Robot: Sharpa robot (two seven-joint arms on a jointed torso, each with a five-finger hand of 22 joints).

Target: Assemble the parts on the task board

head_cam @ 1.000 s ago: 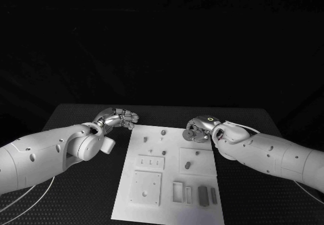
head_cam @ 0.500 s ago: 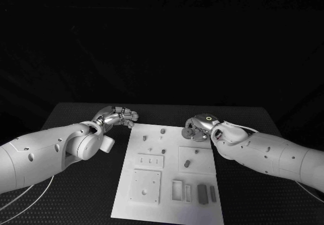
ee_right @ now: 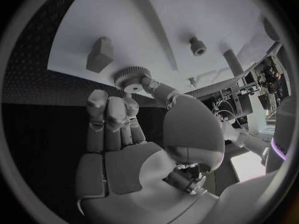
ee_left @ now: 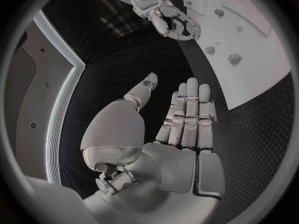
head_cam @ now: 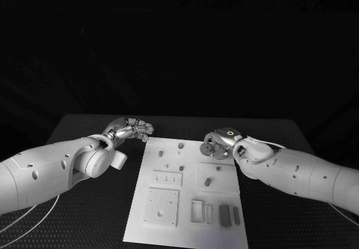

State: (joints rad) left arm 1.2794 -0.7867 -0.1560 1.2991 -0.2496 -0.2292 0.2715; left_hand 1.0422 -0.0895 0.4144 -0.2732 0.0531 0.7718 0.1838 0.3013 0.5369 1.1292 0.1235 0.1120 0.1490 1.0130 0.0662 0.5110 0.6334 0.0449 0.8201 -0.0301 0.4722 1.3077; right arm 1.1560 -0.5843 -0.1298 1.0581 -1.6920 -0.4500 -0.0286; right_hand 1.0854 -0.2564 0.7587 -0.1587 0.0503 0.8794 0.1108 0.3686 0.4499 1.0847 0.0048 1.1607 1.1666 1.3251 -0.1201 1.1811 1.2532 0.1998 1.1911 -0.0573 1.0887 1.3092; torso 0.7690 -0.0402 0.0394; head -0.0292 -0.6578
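**benchwatcher:** Honestly, the risky bit is the right hand (head_cam: 218,143). It's got a small gear (ee_right: 129,78), round with a toothed rim, pinched between the thumb and the fingertips (ee_right: 98,100), and that looks like a thin grip to me. If the fingers roll it even slightly on the way down, I'd guess it tips, misses whatever peg it's meant for and skates off across the task board (head_cam: 191,228).

**pegboard_pete:** Where's it sitting relative to the board, though?

**benchwatcher:** In the head view the hand hangs over the far right corner of the board, with the gear poking out on the side towards the middle. The wrist view shows the gear just above the white surface, near its edge, with a wedge-shaped part (ee_right: 98,55) close beside it and a little knurled part (ee_right: 198,46) further in. Can't tell whether the gear is touching the board.

**pegboard_pete:** So bumping the wedge is a possibility too?

**benchwatcher:** I'd say so, it's near enough that a sloppy lowering could nudge it.

**pegboard_pete:** And the other one?

**benchwatcher:** The left hand (head_cam: 130,128) is off the board's far left corner, over the black table (head_cam: 90,129), fingers straight and together, thumb apart, holding nothing.
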